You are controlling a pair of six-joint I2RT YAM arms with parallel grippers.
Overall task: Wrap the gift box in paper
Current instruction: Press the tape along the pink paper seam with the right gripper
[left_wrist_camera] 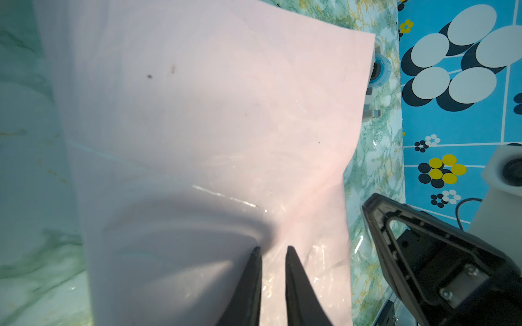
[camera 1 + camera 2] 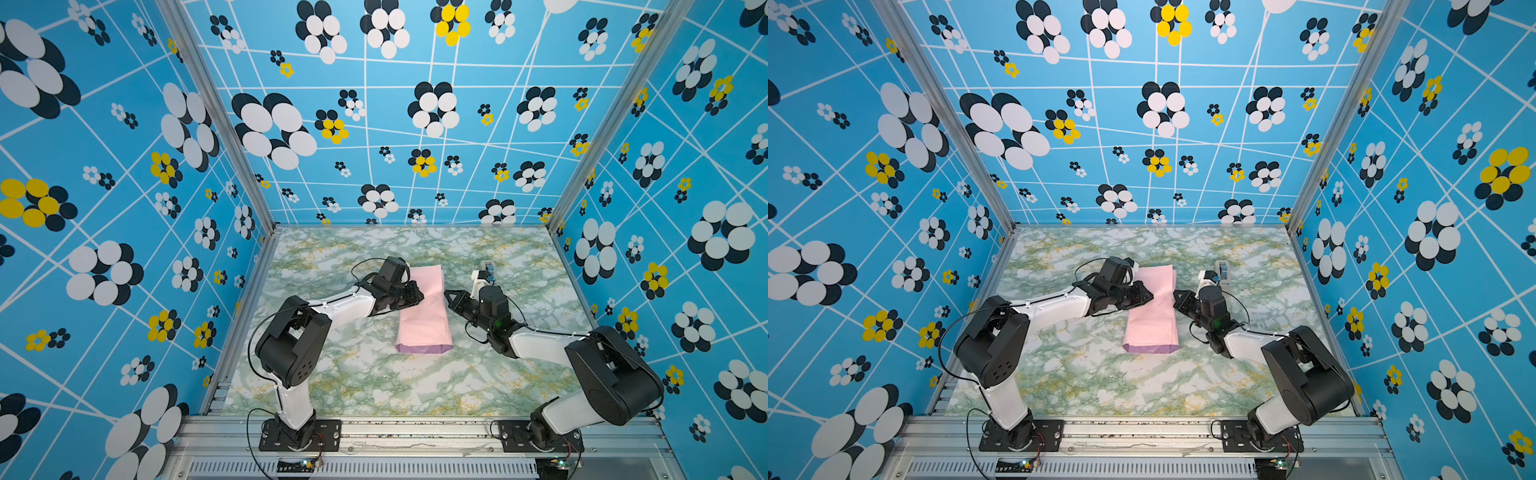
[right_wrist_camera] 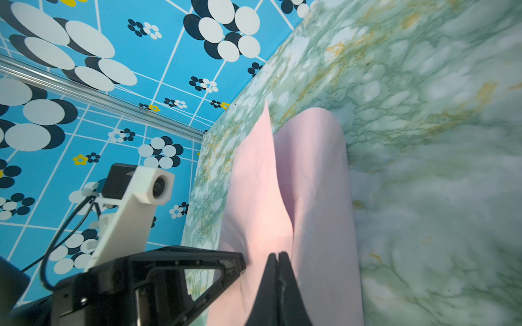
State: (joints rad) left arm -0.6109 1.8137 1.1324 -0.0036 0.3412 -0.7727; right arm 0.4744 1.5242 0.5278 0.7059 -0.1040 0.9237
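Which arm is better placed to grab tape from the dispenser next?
Probably right. Tape dispenser stands just beyond the right gripper, on its side of the paper; left gripper is over the paper.

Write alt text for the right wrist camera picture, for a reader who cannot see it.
Pale pink paper, folded into two overlapping flaps, lies on a green marbled table, with the black fingers of the right gripper shut over one end. The left gripper and its white camera sit alongside, before a blue flowered wall.
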